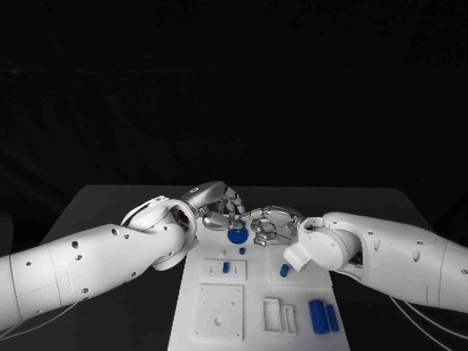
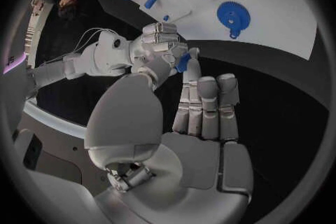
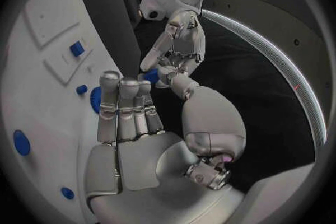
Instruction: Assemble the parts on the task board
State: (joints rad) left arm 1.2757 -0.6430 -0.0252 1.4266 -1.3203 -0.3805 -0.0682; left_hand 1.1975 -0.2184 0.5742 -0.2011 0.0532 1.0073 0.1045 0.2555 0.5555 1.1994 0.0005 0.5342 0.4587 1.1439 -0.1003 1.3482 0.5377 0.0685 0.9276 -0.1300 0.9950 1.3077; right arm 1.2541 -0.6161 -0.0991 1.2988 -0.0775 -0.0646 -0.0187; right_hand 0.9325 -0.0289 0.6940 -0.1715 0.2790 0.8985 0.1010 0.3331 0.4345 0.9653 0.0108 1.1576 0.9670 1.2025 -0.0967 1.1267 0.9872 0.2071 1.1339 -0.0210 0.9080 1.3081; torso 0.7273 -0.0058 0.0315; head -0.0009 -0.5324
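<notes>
You have both hands meeting above the far end of the task board (image 1: 257,322), the white plate lying lengthwise down the middle of the dark worktop (image 1: 107,212). The left hand (image 1: 215,205) and the right hand (image 1: 273,224) face each other with fingertips close together, and a small blue part (image 1: 235,221) sits between them. In the left wrist view that small blue part (image 2: 183,63) is pinched at the tips of the right hand (image 2: 159,45), while the left hand's own fingers (image 2: 208,106) stand straight and side by side just beneath it; whether they also touch the piece, you cannot tell. The right wrist view shows the same meeting from the other side: the left hand (image 3: 178,47) reaches in with its fingertips at the blue piece (image 3: 151,75), right at the tips of the right hand's fingers (image 3: 126,109). Just below the hands, a round blue gear (image 1: 238,236) lies on the board, seen clearly with its teeth in the left wrist view (image 2: 231,14). Nearer to you on the board, a small blue peg (image 1: 226,268) stands in an oblong block, another short blue piece (image 1: 284,270) lies beside it, and two longer blue bars (image 1: 319,316) lie side by side at the board's near right corner.
</notes>
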